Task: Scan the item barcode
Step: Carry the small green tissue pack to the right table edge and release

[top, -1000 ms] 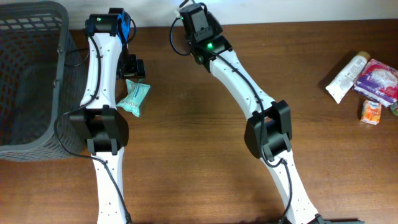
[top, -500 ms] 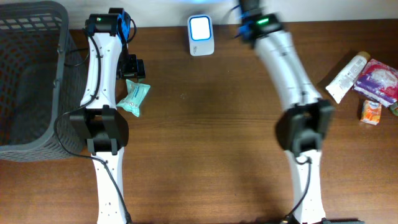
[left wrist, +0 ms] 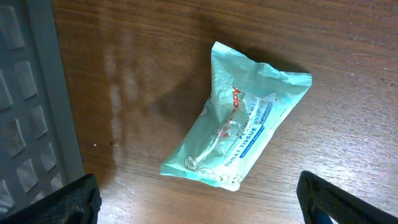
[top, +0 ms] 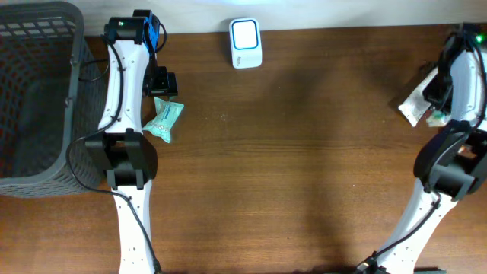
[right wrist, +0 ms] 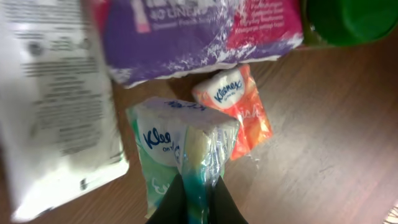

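two risks noted: right gripper [right wrist: 194, 198] was pinched shut on only a thin fold of the green pack [right wrist: 163, 146], well apart from the scanner [top: 246, 43], so it could slip or drag the orange pack [right wrist: 239, 109] alongside; left gripper [left wrist: 199, 202] hung open over the teal pack [left wrist: 239, 134]

Right wrist view, blurred: the right gripper [right wrist: 196, 208] shows only as dark fingers [right wrist: 171, 205] at the bottom edge, pinching the hidden end of a green-and-white tissue packet [right wrist: 158, 140]. A white plastic tube [right wrist: 56, 93] with unreadable print, a purple wrapped pack [right wrist: 186, 37] and a round green object [right wrist: 348, 18] run off frame. Overhead, the right arm [top: 460, 76] hides that gripper and most of this pile; a grey mesh basket [top: 38, 91] is cut by the left edge. Left wrist view: the left gripper [left wrist: 205, 205] shows only two black fingertips [left wrist: 62, 202] in the bottom corners.
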Available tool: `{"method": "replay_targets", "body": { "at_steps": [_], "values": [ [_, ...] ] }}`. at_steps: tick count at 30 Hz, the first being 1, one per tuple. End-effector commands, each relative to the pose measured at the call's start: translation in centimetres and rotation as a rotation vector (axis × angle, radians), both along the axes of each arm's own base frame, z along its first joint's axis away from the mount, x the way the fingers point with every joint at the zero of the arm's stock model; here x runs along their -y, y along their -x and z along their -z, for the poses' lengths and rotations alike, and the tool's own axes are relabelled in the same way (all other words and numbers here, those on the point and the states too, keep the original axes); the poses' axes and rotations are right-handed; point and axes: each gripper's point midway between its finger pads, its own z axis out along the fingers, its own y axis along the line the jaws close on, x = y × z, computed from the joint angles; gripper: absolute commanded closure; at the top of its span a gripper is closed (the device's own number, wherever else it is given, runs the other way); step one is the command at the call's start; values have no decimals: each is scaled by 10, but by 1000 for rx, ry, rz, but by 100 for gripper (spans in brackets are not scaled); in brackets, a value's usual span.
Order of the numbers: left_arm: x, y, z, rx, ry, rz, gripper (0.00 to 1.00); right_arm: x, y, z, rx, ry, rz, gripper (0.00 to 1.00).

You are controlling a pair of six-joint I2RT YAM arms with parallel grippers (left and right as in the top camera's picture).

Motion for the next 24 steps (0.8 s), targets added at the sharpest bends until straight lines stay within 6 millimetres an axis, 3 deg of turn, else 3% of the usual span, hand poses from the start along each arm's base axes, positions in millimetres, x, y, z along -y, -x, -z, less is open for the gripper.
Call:
{"method": "replay_targets", "body": {
  "at_steps": [1, 2, 4, 6, 11, 13, 15, 17, 24],
  "values": [
    [-6, 1, 7, -16, -14, -17, 1, 1, 3, 18, -6, -30, -6, 96],
    [-6, 1, 7, -16, -14, -17, 1, -3, -1, 23, 3, -60, -41, 95],
    [-6, 1, 6, -15, -14, -17, 1, -10, -7, 24, 32, -104, -61, 36],
    [-6, 1, 7, -16, -14, -17, 1, -11, -5, 15, 30, -104, -60, 1],
    [-6, 1, 7, -16, -14, -18, 1, -23, -11, -49, 176, -123, -80, 1],
    [-6, 1, 7, -16, -14, -17, 1, -51, -19, -69, 279, -249, -115, 1],
    [-6, 1, 7, -16, -14, -17, 1, -95, -24, -87, 377, -473, -158, 1],
    [-6, 1, 7, -16, -14, -17, 1, -134, -29, -95, 434, -683, -185, 1],
    [-6, 1, 7, -16, -14, -17, 1, -180, -36, -93, 391, -738, -265, 1]
  ]
}}
